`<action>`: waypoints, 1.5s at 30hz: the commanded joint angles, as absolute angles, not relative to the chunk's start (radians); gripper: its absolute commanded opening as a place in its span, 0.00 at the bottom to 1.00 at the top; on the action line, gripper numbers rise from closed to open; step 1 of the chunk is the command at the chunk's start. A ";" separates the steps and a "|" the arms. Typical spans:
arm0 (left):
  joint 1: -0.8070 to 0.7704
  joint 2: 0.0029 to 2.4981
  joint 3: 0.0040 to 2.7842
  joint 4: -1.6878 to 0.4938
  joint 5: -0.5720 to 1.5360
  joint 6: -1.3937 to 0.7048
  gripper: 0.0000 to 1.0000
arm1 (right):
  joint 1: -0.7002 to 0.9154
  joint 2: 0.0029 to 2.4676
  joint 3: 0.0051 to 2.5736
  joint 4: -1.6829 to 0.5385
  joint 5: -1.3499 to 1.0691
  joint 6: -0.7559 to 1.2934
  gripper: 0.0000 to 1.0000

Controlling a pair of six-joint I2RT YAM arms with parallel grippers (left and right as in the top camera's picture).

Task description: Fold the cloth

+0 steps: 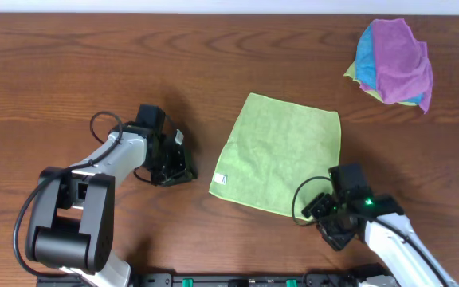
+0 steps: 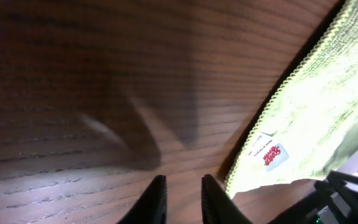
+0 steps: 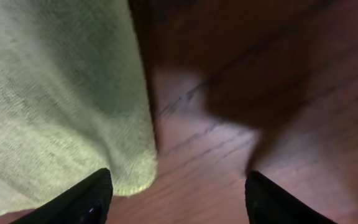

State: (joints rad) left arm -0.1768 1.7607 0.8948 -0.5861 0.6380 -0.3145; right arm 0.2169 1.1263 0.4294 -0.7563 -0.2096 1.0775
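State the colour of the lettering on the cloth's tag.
Red on the white tag; left wrist view.

Brown wood-grain table (image 1: 94, 64). The cloth (image 1: 281, 155) lies flat on it, spread open as a tilted square, with a white tag (image 1: 221, 179) at its near-left corner. Well apart from the cloth, to its far right near the table's far edge, sits a heap: purple cloth (image 1: 401, 56) over blue cloth (image 1: 365, 52), with a yellow-green edge beneath.
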 commanded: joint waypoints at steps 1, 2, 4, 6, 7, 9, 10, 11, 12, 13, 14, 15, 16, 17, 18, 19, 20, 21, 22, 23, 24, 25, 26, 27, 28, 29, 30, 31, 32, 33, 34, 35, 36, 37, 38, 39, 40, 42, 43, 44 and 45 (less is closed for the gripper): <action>-0.171 1.770 0.913 -0.590 0.662 -0.257 0.24 | 0.210 1.118 0.379 -0.695 -0.206 1.114 0.67; -0.171 1.771 0.913 -0.591 0.665 -0.252 0.25 | 0.210 1.118 0.361 -0.665 -0.206 1.124 0.66; -0.171 1.771 0.913 -0.590 0.682 -0.235 0.29 | 0.210 1.118 0.330 -0.609 -0.206 1.130 0.64; -0.171 1.771 0.913 -0.590 0.687 -0.226 0.31 | 0.210 1.118 0.305 -0.554 -0.205 1.129 0.58; -0.171 1.771 0.913 -0.590 0.700 -0.212 0.33 | 0.210 1.118 0.292 -0.524 -0.198 1.132 0.48; -0.173 1.771 0.915 -0.590 0.706 -0.205 0.34 | 0.210 1.118 0.285 -0.505 -0.189 1.137 0.32; -0.173 1.771 0.917 -0.590 0.707 -0.205 0.34 | 0.210 1.118 0.285 -0.504 -0.188 1.138 0.22; -0.174 1.771 0.920 -0.590 0.707 -0.205 0.34 | 0.210 1.118 0.285 -0.504 -0.190 1.137 0.09; -0.175 1.771 0.923 -0.590 0.707 -0.205 0.34 | 0.210 1.118 0.285 -0.505 -0.191 1.137 0.01; -0.178 1.771 0.929 -0.591 0.708 -0.205 0.34 | 0.210 1.118 0.285 -0.505 -0.201 1.137 0.01; -0.180 1.771 0.934 -0.591 0.709 -0.205 0.34 | 0.210 1.118 0.285 -0.504 -0.215 1.137 0.01; -0.184 1.770 0.941 -0.591 0.711 -0.205 0.34 | 0.210 1.118 0.285 -0.500 -0.227 1.137 0.01; -0.189 1.771 0.947 -0.591 0.717 -0.206 0.34 | 0.210 1.118 0.286 -0.495 -0.244 1.137 0.01; -0.192 1.771 0.955 -0.591 0.724 -0.206 0.34 | 0.211 1.118 0.286 -0.488 -0.254 1.137 0.01; -0.195 1.771 0.962 -0.591 0.732 -0.206 0.34 | 0.210 1.118 0.286 -0.479 -0.270 1.137 0.01; -0.198 1.771 0.966 -0.591 0.735 -0.207 0.34 | 0.210 1.118 0.287 -0.474 -0.279 1.137 0.01; -0.201 1.771 0.970 -0.591 0.734 -0.213 0.35 | 0.210 1.118 0.288 -0.474 -0.282 1.137 0.01; -0.204 1.771 0.973 -0.591 0.734 -0.214 0.34 | 0.210 1.118 0.288 -0.474 -0.283 1.137 0.01; -0.207 1.771 0.974 -0.590 0.734 -0.214 0.34 | 0.210 1.118 0.289 -0.475 -0.289 1.136 0.01; -0.212 1.771 0.974 -0.590 0.734 -0.217 0.35 | 0.210 1.118 0.289 -0.475 -0.290 1.137 0.01; -0.216 1.771 0.974 -0.591 0.734 -0.217 0.35 | 0.210 1.117 0.289 -0.475 -0.292 1.137 0.01; -0.223 1.771 0.974 -0.593 0.733 -0.217 0.35 | 0.210 1.116 0.290 -0.475 -0.296 1.136 0.01; -0.231 1.771 0.974 -0.595 0.733 -0.216 0.35 | 0.210 1.115 0.291 -0.476 -0.296 1.136 0.01; -0.237 1.771 0.974 -0.595 0.731 -0.216 0.35 | 0.210 1.114 0.293 -0.476 -0.296 1.136 0.01; -0.244 1.771 0.973 -0.595 0.725 -0.216 0.35 | 0.210 1.113 0.295 -0.476 -0.296 1.135 0.01; -0.250 1.771 0.973 -0.594 0.717 -0.217 0.34 | 0.210 1.111 0.297 -0.475 -0.296 1.135 0.01; -0.256 1.771 0.973 -0.594 0.699 -0.218 0.34 | 0.210 1.108 0.300 -0.475 -0.296 1.128 0.01; -0.259 1.771 0.973 -0.595 0.686 -0.219 0.34 | 0.210 1.105 0.302 -0.475 -0.295 1.122 0.01; -0.261 1.771 0.973 -0.596 0.674 -0.231 0.34 | 0.210 1.102 0.305 -0.477 -0.295 1.120 0.01; -0.263 1.771 0.971 -0.595 0.665 -0.245 0.33 | 0.210 1.098 0.309 -0.480 -0.295 1.120 0.01; -0.263 1.771 0.970 -0.595 0.661 -0.252 0.31 | 0.210 1.095 0.311 -0.480 -0.295 1.121 0.01; -0.263 1.771 0.968 -0.596 0.649 -0.266 0.30 | 0.210 1.091 0.314 -0.482 -0.294 1.121 0.01; -0.263 1.771 0.965 -0.595 0.644 -0.274 0.29 | 0.210 1.087 0.316 -0.482 -0.292 1.121 0.01; -0.263 1.771 0.962 -0.595 0.643 -0.276 0.28 | 0.210 1.085 0.318 -0.482 -0.292 1.120 0.01; -0.263 1.771 0.957 -0.595 0.640 -0.278 0.27 | 0.210 1.084 0.319 -0.482 -0.292 1.120 0.01; -0.263 1.771 0.951 -0.594 0.639 -0.278 0.27 | 0.210 1.082 0.321 -0.482 -0.292 1.121 0.01; -0.263 1.771 0.944 -0.593 0.639 -0.278 0.26 | 0.210 1.082 0.321 -0.482 -0.292 1.120 0.01; -0.263 1.771 0.927 -0.587 0.639 -0.290 0.26 | 0.210 1.082 0.321 -0.483 -0.292 1.120 0.01; -0.263 1.771 0.915 -0.581 0.640 -0.297 0.25 | 0.210 1.082 0.321 -0.482 -0.292 1.120 0.01; -0.264 1.771 0.907 -0.577 0.640 -0.304 0.26 | 0.210 1.082 0.321 -0.482 -0.292 1.120 0.01; -0.268 1.771 0.900 -0.574 0.641 -0.311 0.25 | 0.210 1.082 0.321 -0.482 -0.292 1.120 0.01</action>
